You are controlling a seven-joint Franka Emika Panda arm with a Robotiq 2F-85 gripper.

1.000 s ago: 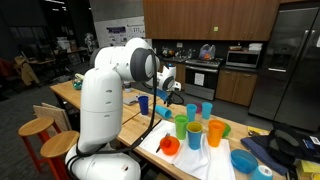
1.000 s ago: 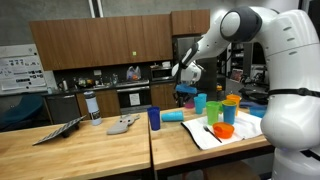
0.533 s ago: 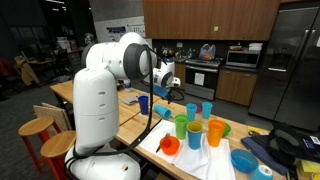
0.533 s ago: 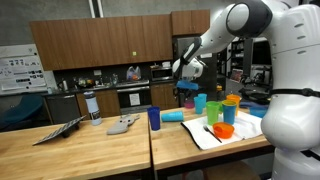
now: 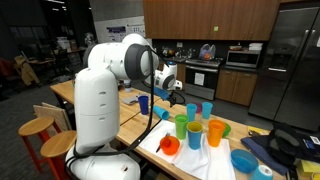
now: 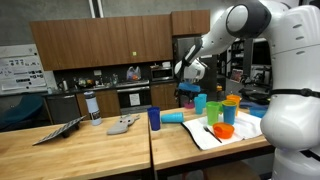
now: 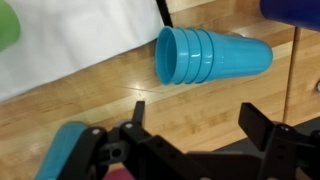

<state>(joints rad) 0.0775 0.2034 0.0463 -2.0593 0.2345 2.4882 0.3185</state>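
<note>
A stack of light blue cups (image 7: 212, 55) lies on its side on the wooden table, its mouth toward the white cloth (image 7: 80, 40). My gripper (image 7: 197, 118) hovers well above the bare wood in front of it, jaws wide apart and nothing between them. In both exterior views the gripper (image 5: 172, 93) (image 6: 187, 92) hangs over the lying cups (image 5: 163, 113) (image 6: 173, 116), next to an upright dark blue cup (image 5: 144, 103) (image 6: 154, 118).
On the white cloth (image 5: 190, 158) stand green (image 5: 181, 126), blue (image 5: 195, 137) and orange (image 5: 216, 131) cups, with an orange bowl (image 5: 170, 146); a blue bowl (image 5: 243, 160) sits on the table beside the cloth. A black cable (image 7: 165, 12) runs past the cups. Wooden stools (image 5: 38, 128) sit beside the table.
The arm's upper links have swung a little while the gripper stays over the lying cups. The jaws now stand wider apart than before.
</note>
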